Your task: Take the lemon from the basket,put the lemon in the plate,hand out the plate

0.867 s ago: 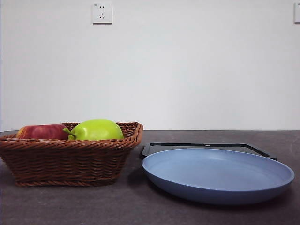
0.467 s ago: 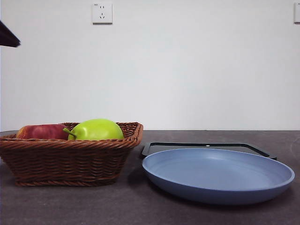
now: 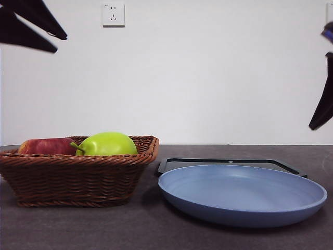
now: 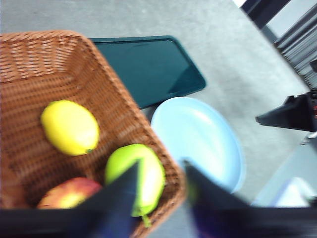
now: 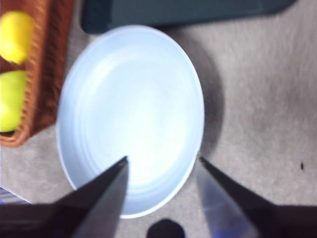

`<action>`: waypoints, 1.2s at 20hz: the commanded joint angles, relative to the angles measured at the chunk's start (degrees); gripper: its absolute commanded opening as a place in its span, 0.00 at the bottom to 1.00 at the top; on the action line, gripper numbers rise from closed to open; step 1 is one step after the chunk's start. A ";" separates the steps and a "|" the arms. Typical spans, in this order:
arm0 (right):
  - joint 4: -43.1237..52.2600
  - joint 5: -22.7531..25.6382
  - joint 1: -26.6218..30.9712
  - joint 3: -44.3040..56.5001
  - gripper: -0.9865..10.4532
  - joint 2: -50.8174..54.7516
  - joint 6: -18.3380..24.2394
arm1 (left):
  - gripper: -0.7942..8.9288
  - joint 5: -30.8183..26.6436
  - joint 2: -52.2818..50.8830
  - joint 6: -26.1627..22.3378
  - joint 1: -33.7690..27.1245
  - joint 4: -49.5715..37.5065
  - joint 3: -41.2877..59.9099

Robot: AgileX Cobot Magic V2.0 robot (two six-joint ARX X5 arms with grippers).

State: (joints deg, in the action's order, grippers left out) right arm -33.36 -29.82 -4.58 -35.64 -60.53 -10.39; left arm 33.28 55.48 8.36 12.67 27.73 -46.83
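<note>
The left gripper [image 4: 161, 171] hangs above the basket [image 4: 106, 89] with its jaws apart and nothing between them; in the front view it shows only as dark tips at the top left corner [image 3: 47, 31]. The right gripper [image 5: 161, 166], jaws likewise spread and empty, hovers over the plate [image 5: 131, 114] and appears in the front view as a dark shape at the right edge [image 3: 323, 112]. Nearest the front camera sits the light blue plate [image 3: 242, 195], bare, with the basket [image 3: 78, 179] just beside it on the table [image 3: 130, 224]. Behind the plate lies a black tray [image 3: 229, 162]. From the front, only the green apple [image 3: 106, 144] and red apple [image 3: 47, 146] rise above the braided rim; the lemon [image 4: 69, 127] is hidden there. The left wrist view shows it lying on the basket floor, apart from the green apple [image 4: 138, 176] and the red apple [image 4: 67, 193]. A wall socket [image 3: 113, 14] sits farthest back.
</note>
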 commanded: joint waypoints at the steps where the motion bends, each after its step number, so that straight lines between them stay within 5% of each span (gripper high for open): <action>1: 0.74 0.42 -0.72 -0.98 0.33 -3.30 1.07 | 0.44 -3.26 0.37 -0.92 1.16 -0.66 -0.85; 12: 12.76 1.90 -4.55 -0.98 0.26 -21.51 -3.72 | 0.46 -3.32 0.50 -0.92 2.43 -0.66 -0.85; 17: 12.76 1.88 -4.55 -0.98 0.09 -21.97 -3.72 | 0.46 -3.28 0.50 -0.92 2.43 -0.68 -0.85; 24: 11.78 1.20 -4.48 -0.98 0.09 -20.17 -5.46 | 0.46 -3.28 0.83 1.70 2.71 -0.83 -0.85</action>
State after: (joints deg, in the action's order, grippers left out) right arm -22.04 -28.32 -8.95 -35.79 -80.49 -15.40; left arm 30.06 55.66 9.02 15.00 27.70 -46.83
